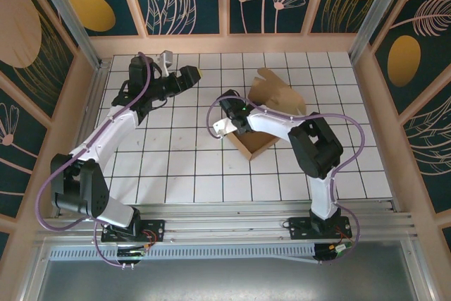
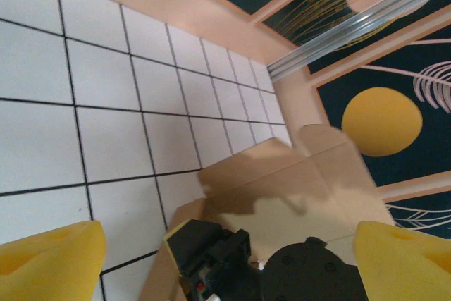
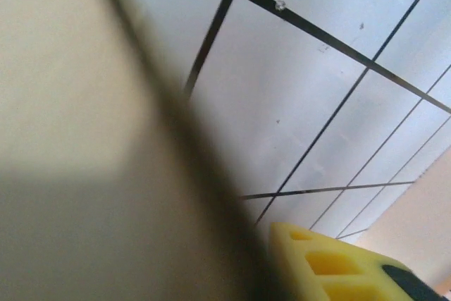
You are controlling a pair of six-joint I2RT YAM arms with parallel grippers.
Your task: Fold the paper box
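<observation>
The paper box is brown cardboard, partly folded, right of the table's centre, with a flap standing up at the back and an open tray part in front. My right gripper reaches in at the box's left edge. In the right wrist view one yellow finger sits beside a blurred cardboard wall that hides the other finger. My left gripper hovers to the box's left, apart from it. It is open, its yellow fingertips spread wide around nothing, looking onto the box.
The white gridded table is fenced by wooden walls and aluminium posts. An aluminium rail runs along the near edge. The right arm's black wrist lies in front of my left gripper.
</observation>
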